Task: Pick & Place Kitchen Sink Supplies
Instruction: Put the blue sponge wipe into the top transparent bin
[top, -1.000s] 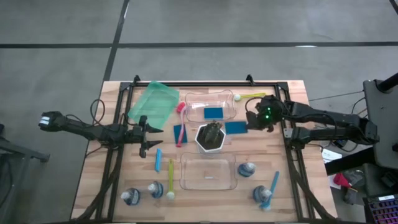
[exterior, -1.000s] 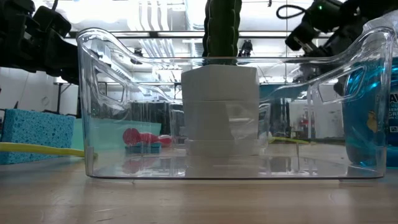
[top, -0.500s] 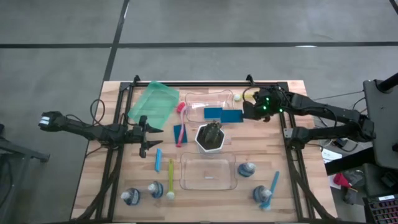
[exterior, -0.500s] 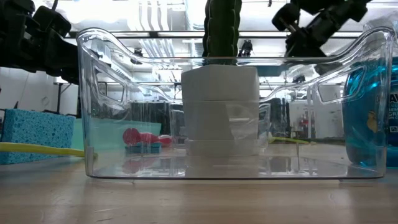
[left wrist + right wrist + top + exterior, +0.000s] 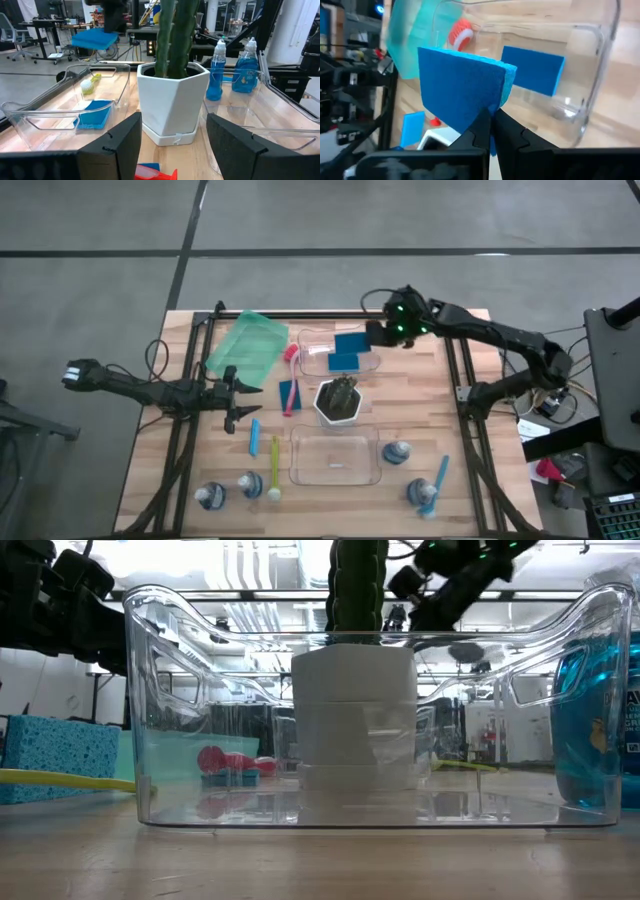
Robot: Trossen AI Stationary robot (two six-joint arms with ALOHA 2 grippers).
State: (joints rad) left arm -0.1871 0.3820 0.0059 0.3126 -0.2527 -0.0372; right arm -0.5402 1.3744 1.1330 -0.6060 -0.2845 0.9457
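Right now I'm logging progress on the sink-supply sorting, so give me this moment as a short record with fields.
right gripper: shut on held sponge, raised above the far clear bin
far clear bin contents: one blue sponge lying flat
left gripper: open, empty, near the green tray
near clear bin: nothing visible inside
centre of table: white pot with plant
still loose on table: bottles, brushes, another sponge

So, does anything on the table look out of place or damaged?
Nothing stands out. The right end effector holds a blue sponge above the far clear bin, where another sponge lies flat. The bottles stand upright; the left end effector waits open.
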